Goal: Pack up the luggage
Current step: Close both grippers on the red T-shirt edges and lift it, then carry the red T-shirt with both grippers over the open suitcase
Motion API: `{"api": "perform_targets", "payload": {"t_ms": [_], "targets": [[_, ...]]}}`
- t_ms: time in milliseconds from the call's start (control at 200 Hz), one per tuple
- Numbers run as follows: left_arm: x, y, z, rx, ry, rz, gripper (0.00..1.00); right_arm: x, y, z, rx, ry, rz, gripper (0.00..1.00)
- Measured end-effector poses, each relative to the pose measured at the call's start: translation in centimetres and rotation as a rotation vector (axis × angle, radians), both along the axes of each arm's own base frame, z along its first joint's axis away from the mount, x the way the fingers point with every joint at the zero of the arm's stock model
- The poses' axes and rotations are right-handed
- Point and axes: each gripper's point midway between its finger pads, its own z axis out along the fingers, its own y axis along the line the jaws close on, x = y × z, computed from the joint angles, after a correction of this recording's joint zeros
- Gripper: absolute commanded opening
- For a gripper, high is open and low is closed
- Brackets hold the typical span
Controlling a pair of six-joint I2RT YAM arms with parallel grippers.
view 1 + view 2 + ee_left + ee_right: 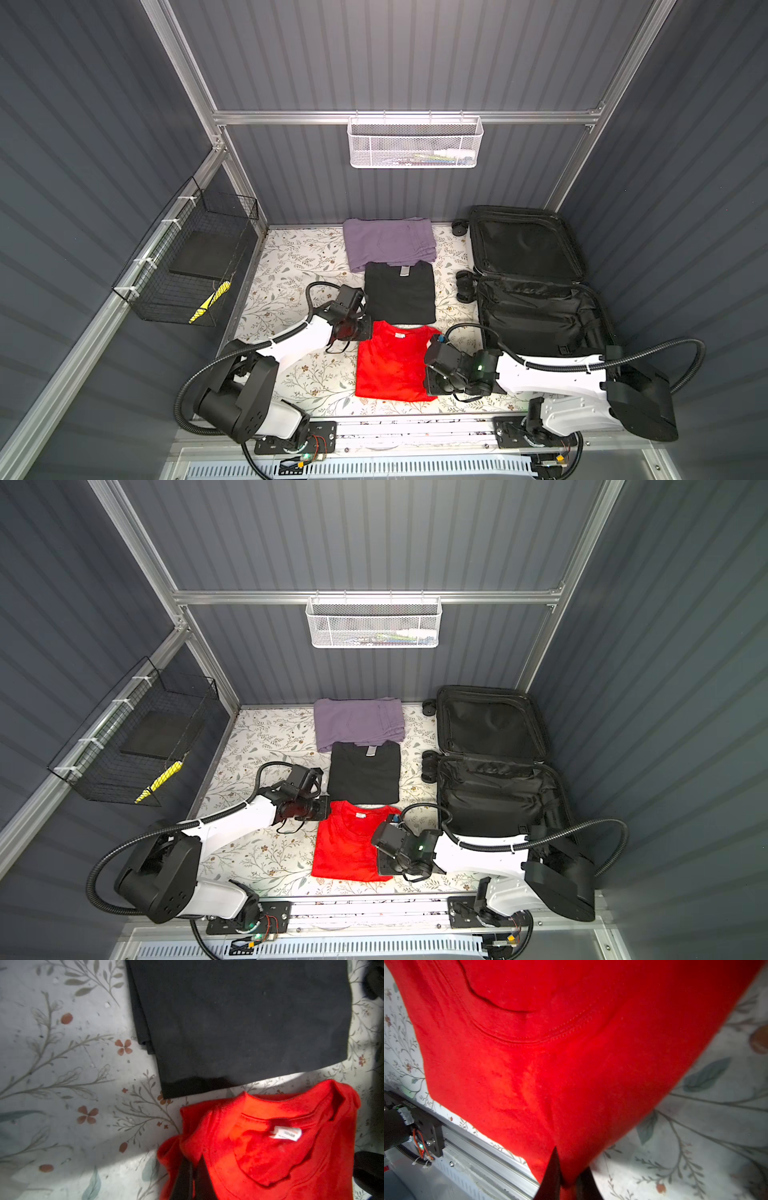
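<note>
Table (291,257), floral top. Luggage (536,286) lies open flat at 3 o'clock, one half toward 12 and the other toward 6, wheels on its 9 side. Black lining shows bare in both halves, so nothing's packed yet afaict. The whole job is left: all clothes in, then close it up. Step in hand looks like the first pick, the red tee (390,361), folded at 6 o'clock. Black tee (399,293) sits mid-table just beyond it, small gap between them. Purple garment (388,243) is at 12, its near edge under or against the black tee's collar, can't tell which. Left gripper (192,1180) is at the red tee's 10 o'clock corner, jaws closed tight w/ cloth bunched between them. Right gripper (568,1182) is at the tee's 4 o'clock edge, jaws pinched together on a fold of red. The tee mostly rests on the table. Counts: 1 luggage; 2 wall baskets, white basket (415,143) at 12 and black basket (195,257) at 9; 3 folded garments; 2 grippers, both on the same tee.
</note>
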Motion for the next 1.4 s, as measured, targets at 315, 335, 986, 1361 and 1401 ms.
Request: {"api": "perform_targets", "payload": {"t_ms": [315,335,986,1361,1401], "targets": [[2.4,-0.2,7.1,-0.036,-0.167,0.035,0.0,3.5,-0.2,6.8,0.102,-0.103,-0.03,0.0],[2.6,-0.3,7.5,-0.039,-0.175,0.037,0.0,3.7,-0.3,7.2,0.106,-0.107,-0.034,0.0],[9.4,-10.9,19.0,-0.208,-0.345,-0.061,0.0,10.7,-12.0,19.3,0.119,-0.334,-0.215,0.0],[9.2,-25.4,22.8,-0.298,-0.427,-0.242,0.0,10.5,-22.4,21.5,0.021,-0.372,-0.45,0.0],[9.0,-26.8,22.7,-0.303,-0.428,-0.259,0.0,10.4,-23.2,21.4,0.021,-0.365,-0.473,0.0]]}}
